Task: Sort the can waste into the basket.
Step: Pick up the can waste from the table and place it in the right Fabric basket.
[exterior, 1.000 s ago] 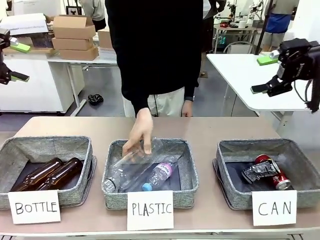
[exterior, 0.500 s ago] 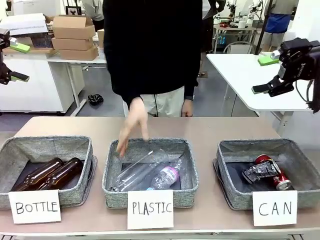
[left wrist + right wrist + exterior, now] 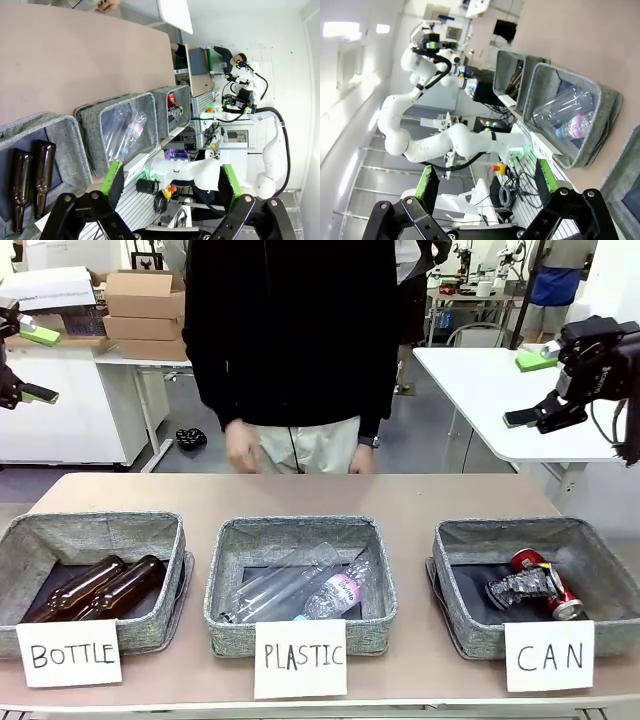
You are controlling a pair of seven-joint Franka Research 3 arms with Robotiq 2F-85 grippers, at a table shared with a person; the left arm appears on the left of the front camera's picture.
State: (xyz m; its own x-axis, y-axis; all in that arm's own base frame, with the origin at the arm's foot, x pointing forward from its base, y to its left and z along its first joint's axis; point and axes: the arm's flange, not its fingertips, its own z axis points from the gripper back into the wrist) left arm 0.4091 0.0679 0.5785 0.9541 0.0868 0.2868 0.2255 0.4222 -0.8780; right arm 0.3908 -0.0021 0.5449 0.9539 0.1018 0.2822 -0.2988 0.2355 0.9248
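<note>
The basket (image 3: 455, 540) signed "CAN" sits at the table's front right. Inside it lie a red can (image 3: 552, 592) and a dark, crushed can (image 3: 518, 588), touching each other. My left gripper (image 3: 40, 365) hangs open high at the far left, well off the table. At the far right my right gripper (image 3: 528, 388) is open too, raised above and behind the basket. In the left wrist view the open left gripper (image 3: 171, 180) frames the row of baskets, with the red can (image 3: 171, 98) in the farthest basket (image 3: 162, 117). The right gripper (image 3: 485, 179) holds nothing.
A basket (image 3: 225, 570) signed "PLASTIC" holds clear plastic bottles (image 3: 300, 590) at the centre. The one (image 3: 30, 540) signed "BOTTLE" holds two brown glass bottles (image 3: 95, 588) at the left. A person in black stands at the far edge, with a hand (image 3: 240, 448) above the table's back.
The person's hand has let go of a clear bottle in the PLASTIC basket and pulled back toward the body. Both arms have stayed still.
</note>
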